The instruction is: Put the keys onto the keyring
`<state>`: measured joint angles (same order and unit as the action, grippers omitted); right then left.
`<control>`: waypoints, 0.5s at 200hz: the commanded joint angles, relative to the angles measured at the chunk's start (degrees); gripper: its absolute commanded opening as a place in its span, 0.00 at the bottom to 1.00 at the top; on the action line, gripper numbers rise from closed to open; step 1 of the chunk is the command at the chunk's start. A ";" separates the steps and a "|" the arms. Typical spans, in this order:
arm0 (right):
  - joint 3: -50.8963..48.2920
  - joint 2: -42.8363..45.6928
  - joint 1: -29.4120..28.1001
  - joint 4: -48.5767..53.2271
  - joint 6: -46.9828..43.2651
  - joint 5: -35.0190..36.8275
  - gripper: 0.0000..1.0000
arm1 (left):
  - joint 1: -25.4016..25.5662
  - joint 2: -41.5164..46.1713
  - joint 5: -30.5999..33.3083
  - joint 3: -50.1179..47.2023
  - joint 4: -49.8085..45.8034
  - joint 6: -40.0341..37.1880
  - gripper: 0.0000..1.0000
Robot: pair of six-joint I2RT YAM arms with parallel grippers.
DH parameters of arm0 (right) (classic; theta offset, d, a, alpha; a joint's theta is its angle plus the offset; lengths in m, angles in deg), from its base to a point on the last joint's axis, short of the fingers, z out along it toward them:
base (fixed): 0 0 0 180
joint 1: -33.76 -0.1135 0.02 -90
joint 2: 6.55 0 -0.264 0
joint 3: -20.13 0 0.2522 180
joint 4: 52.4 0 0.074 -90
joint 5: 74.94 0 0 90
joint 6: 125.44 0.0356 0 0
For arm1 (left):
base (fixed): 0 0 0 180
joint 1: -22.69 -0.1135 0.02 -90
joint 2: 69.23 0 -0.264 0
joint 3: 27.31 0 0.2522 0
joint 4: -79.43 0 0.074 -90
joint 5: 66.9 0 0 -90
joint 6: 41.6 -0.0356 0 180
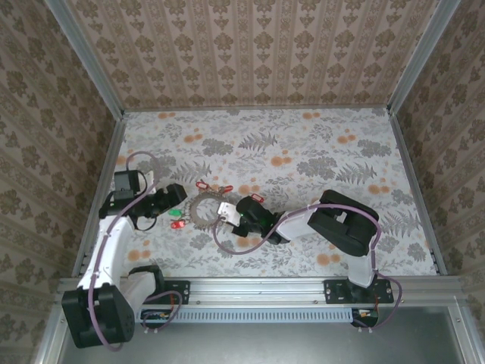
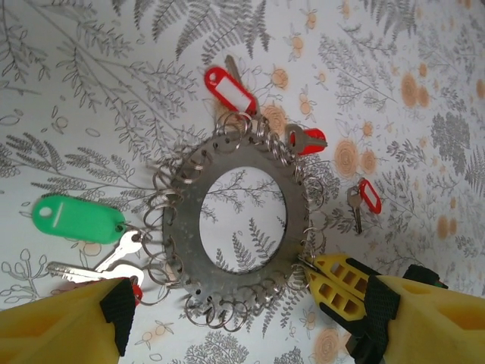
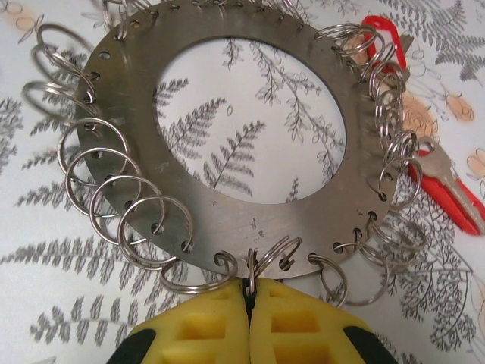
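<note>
Right tool [image 3: 248, 296] clamped on keyring [image 3: 250, 227] edge, left tool [image 2: 223, 288] apart, green key [image 2: 76, 220] beside.

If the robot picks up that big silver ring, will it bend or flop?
The keyring looks like a flat metal plate, so it probably stays stiff. The little loops threaded through its edge holes would likely swing and jingle. Pinched by one loop in the right gripper, the plate may dangle and sway.
</note>
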<state>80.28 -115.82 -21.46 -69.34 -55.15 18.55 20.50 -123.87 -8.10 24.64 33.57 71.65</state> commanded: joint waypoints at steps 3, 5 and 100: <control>-2.05 3.64 0.52 -1.73 -1.39 0.50 0.04 | 3.37 5.56 1.32 -2.49 6.63 -4.62 0.83; -2.33 3.77 0.63 -1.88 -1.39 0.27 0.03 | 3.83 6.04 1.38 -2.84 7.27 -5.38 0.83; -7.99 4.86 4.97 -4.43 0.65 -4.11 0.24 | 16.99 12.61 11.04 -12.17 24.22 -22.40 0.79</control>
<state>74.23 -112.06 -17.18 -71.99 -56.15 16.10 37.30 -110.07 1.30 11.44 55.56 53.03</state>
